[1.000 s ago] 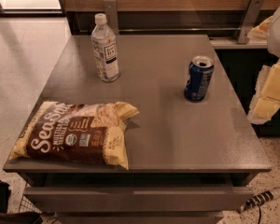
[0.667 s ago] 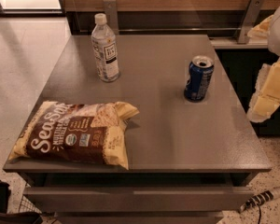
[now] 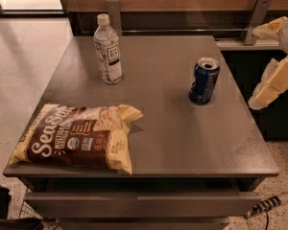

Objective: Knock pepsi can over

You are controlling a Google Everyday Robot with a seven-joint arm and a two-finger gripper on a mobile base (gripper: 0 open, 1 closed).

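Note:
The pepsi can (image 3: 204, 80) is a small dark blue can with a silver top. It stands upright on the right half of the grey table (image 3: 168, 128). My gripper (image 3: 272, 86) shows as cream-coloured parts at the right edge of the view, off the table's right side. It is apart from the can, to its right and higher than the can's top.
A clear water bottle (image 3: 108, 50) with a white cap stands at the back left of the table. A brown and cream chip bag (image 3: 77, 136) lies flat at the front left. A wooden wall with metal brackets (image 3: 255, 18) runs behind. A drawer front (image 3: 139, 202) sits below.

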